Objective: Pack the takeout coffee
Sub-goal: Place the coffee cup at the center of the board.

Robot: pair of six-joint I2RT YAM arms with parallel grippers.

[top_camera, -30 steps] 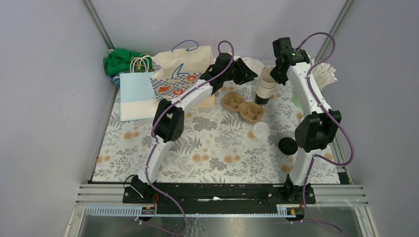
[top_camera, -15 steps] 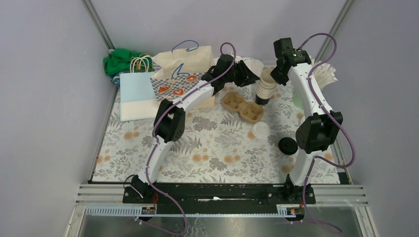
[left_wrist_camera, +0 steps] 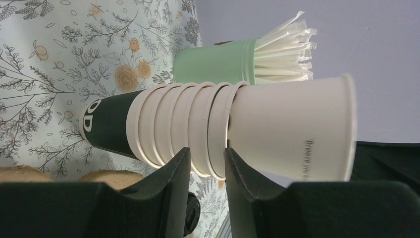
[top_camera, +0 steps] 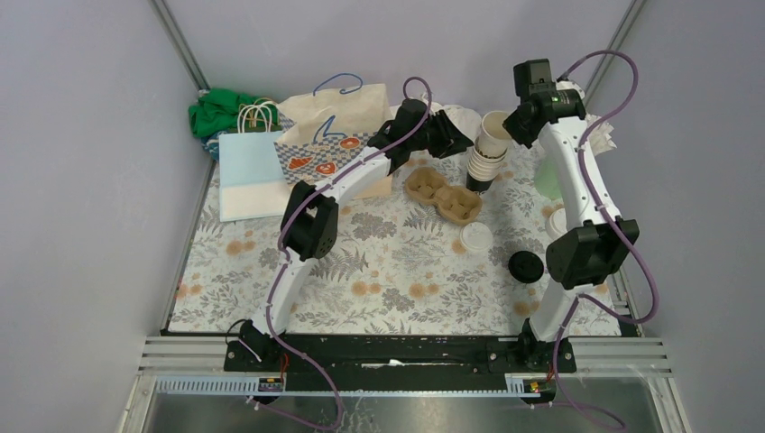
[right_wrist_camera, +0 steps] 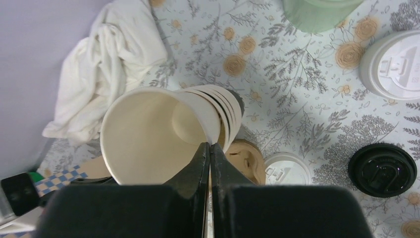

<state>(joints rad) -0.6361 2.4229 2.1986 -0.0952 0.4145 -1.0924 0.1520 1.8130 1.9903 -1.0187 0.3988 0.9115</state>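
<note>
Judged light, thin-walled and easily crushed: top cup [right_wrist_camera: 143, 134], mostly drawn out of the stack [top_camera: 484, 164] at the far side of the desk [top_camera: 388, 271], right of centre. Best taken at the rolled rim. Pinched there by the right pincer [right_wrist_camera: 209, 148], arm stretched far and high. Left pincer [left_wrist_camera: 205, 154] part-spread against the stack's rims from the left; gripping or only bracing, cannot tell.

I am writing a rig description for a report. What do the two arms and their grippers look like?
The left arm and the right arm have slim white links joined by bulky black joint housings. A thin purple cable runs loosely along each. The left gripper and the right gripper have plain matte black fingers that taper toward the tips. I see no lettering on them.
</note>
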